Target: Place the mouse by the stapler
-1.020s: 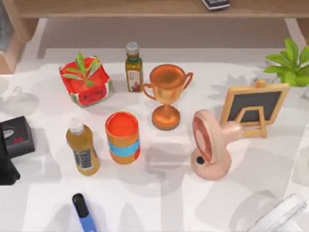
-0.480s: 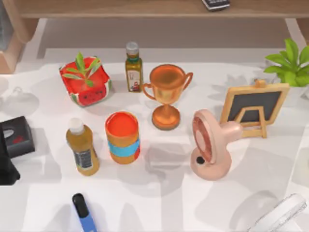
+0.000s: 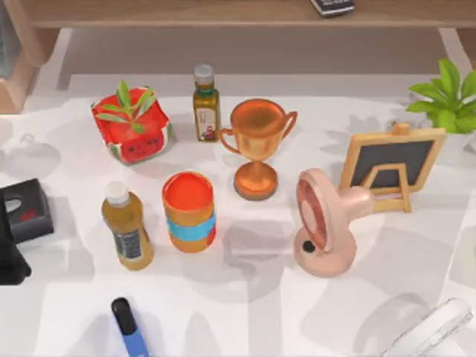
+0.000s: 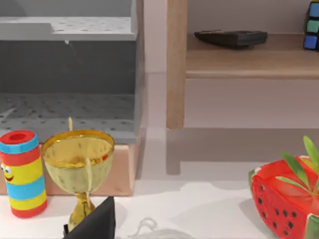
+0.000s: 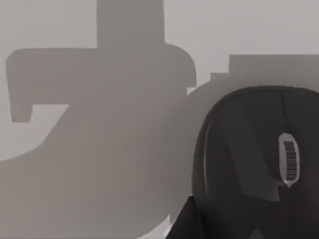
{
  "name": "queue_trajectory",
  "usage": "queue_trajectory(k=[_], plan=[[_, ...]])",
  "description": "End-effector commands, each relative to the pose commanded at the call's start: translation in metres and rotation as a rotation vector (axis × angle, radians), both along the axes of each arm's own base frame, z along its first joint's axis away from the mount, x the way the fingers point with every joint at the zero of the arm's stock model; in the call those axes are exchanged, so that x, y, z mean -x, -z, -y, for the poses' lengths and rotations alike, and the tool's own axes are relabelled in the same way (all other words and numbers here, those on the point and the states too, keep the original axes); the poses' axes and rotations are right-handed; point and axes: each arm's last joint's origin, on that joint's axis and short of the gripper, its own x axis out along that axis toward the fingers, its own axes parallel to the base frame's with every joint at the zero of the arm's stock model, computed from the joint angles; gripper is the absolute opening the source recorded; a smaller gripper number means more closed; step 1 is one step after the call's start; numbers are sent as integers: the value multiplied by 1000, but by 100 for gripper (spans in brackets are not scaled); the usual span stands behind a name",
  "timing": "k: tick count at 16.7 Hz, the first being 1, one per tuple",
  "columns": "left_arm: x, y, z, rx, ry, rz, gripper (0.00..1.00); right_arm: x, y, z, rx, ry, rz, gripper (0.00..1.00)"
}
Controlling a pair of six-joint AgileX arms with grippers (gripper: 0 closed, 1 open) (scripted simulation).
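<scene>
A black mouse (image 5: 254, 164) with a grey scroll wheel lies on the pale table, seen from close above in the right wrist view. Broad shadows fall across the table beside it. A slim blue thing with a black end (image 3: 128, 326) lies at the table's front edge, left of centre. I cannot tell whether it is the stapler. My left arm (image 3: 10, 256) is a black bulk parked at the table's left edge.
Across the table stand a watermelon planter (image 3: 131, 125), two bottles (image 3: 206, 104) (image 3: 127, 227), a trophy (image 3: 256, 147), an orange can (image 3: 189, 211), a pink fan (image 3: 326, 222), a small chalkboard (image 3: 390, 163) and a green plant (image 3: 446, 97). A shelf runs along the back.
</scene>
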Motion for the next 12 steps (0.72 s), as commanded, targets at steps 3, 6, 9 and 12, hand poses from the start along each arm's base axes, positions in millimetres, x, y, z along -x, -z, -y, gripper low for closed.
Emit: queue_trajectory(k=[3,6,9,12], plan=[[0,0,0,0,0,0,100,3,-14,1,6,14,17,0],[0,0,0,0,0,0,100,14,-58,-3,23,68,65,0],[0,0,0,0,0,0,100,29,-115,-28,35,138,142,0],[0,0,0,0,0,0,100,46,-168,-73,24,199,230,0]])
